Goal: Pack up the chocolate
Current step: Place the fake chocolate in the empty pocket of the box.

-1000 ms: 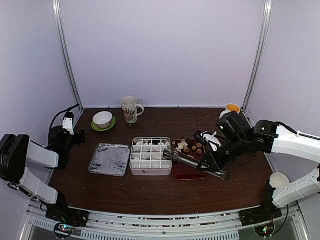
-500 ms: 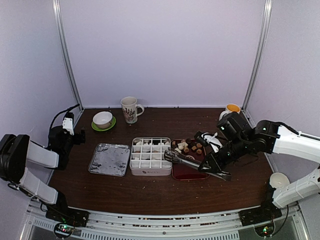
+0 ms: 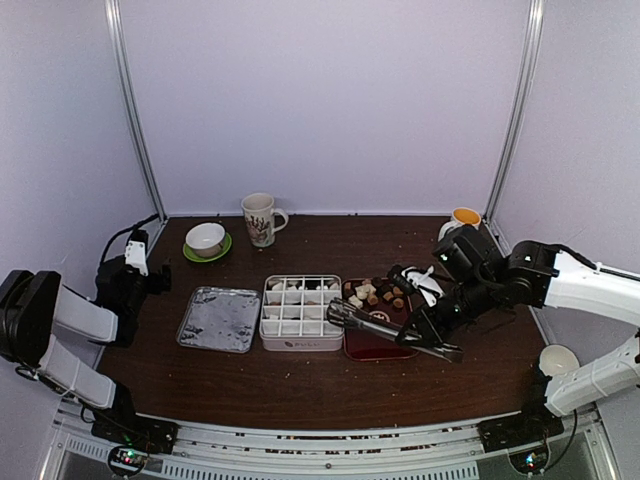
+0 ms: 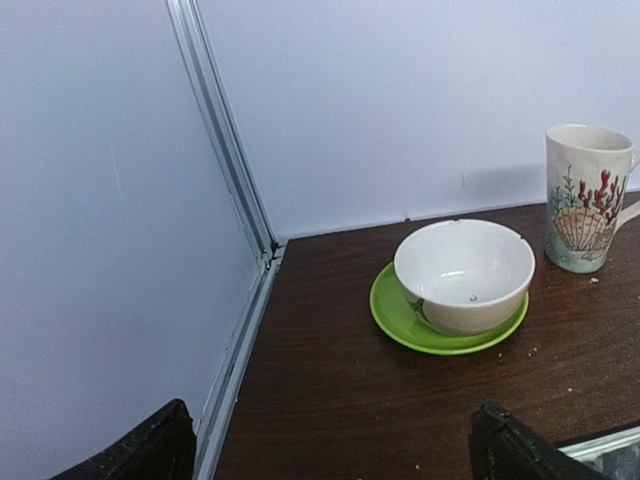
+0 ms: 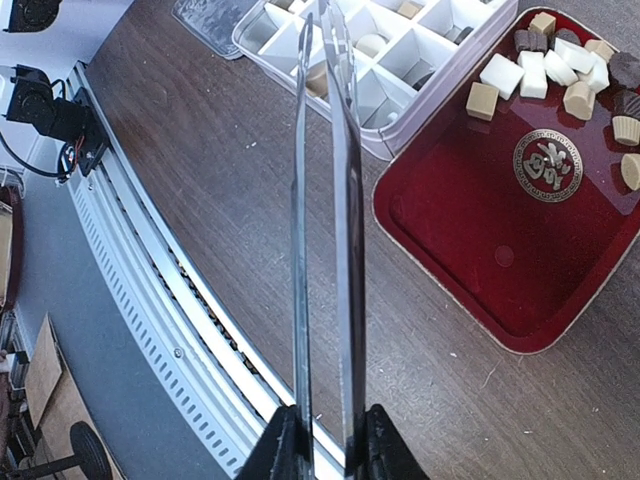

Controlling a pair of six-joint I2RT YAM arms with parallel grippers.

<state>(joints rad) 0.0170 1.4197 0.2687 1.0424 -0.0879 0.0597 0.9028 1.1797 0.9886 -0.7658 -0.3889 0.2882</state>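
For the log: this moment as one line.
right tool: shut on metal tongs near white divided box; left tool: open; chocolate pieces: mostly on dark-red tray

The dark wooden bench (image 3: 300, 385) carries a dark-red tray (image 3: 375, 348) just left of and below the right pincer (image 3: 432, 328). Farther left of that pincer sit a white divided box (image 3: 300, 341), then a flat clear tray (image 3: 218, 320). Behind it stands a yellow cup (image 3: 463, 217). Ahead of the left pincer (image 4: 335, 445) rest a green saucer (image 4: 385, 305) and a shell-printed mug (image 4: 585, 200).

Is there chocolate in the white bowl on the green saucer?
No, the bowl on the green saucer shows only a bare white inside.
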